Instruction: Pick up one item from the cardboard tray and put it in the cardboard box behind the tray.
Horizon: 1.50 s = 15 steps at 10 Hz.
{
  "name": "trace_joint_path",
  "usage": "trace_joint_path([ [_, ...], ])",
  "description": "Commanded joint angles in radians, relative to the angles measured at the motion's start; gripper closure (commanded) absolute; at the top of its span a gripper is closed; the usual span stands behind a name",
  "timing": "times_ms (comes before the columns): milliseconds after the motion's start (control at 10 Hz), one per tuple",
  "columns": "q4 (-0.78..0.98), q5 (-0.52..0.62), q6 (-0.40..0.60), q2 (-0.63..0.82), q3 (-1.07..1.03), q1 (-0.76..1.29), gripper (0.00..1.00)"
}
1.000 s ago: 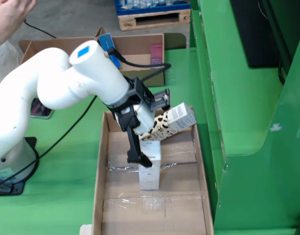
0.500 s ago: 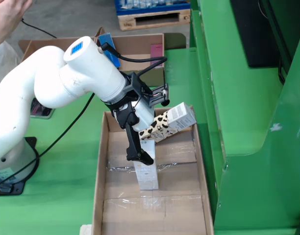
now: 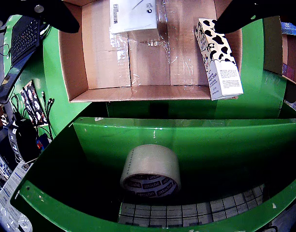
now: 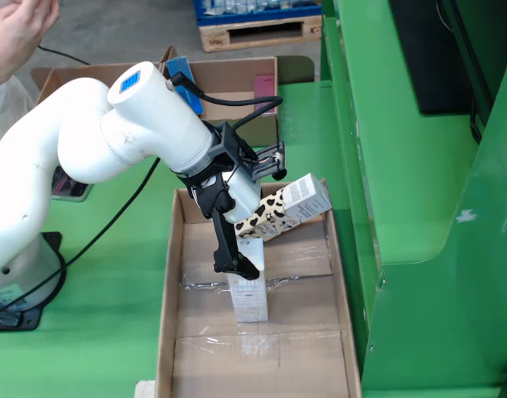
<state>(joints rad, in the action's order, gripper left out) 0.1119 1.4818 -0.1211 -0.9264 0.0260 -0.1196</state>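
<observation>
A tape roll (image 3: pixel 151 170) lies nearest the gripper camera, on its side in a green bin (image 3: pixel 186 140). Beyond it sits the open box (image 3: pixel 114 67), its floor taped, a white pack (image 3: pixel 133 14) at its far end. A cow-print carton (image 3: pixel 218 58) leans against the box's right wall in this view, its near end reaching over the front edge.

The white arm (image 4: pixel 88 141) comes in from the left of the fixed view, bends at the elbow and points its wrist down over the box (image 4: pixel 175 274). The gripper (image 4: pixel 237 261) hangs above the box, its black fingers (image 4: pixel 227 240) slanting down to a white pack (image 4: pixel 249 298) on the floor. Whether the jaws grip anything I cannot tell. The carton (image 4: pixel 282 207) sits just behind the fingers, tilted against the box's far right.

Only the fixed view shows the arm, a second box (image 4: pixel 229 79) behind, and a hand (image 4: pixel 17 33) at top left. Only the gripper view shows the roll and a keyboard (image 3: pixel 24 38).
</observation>
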Motion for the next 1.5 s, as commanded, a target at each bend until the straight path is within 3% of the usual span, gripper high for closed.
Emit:
trace_joint_path([
  [0, -0.010, -0.006, 0.004, 0.028, -0.026, -0.004, 0.00],
  [800, -0.101, -0.042, 0.008, -0.145, -0.026, -0.033, 0.00],
  [1400, -0.101, -0.042, 0.008, -0.145, -0.026, -0.033, 0.00],
])
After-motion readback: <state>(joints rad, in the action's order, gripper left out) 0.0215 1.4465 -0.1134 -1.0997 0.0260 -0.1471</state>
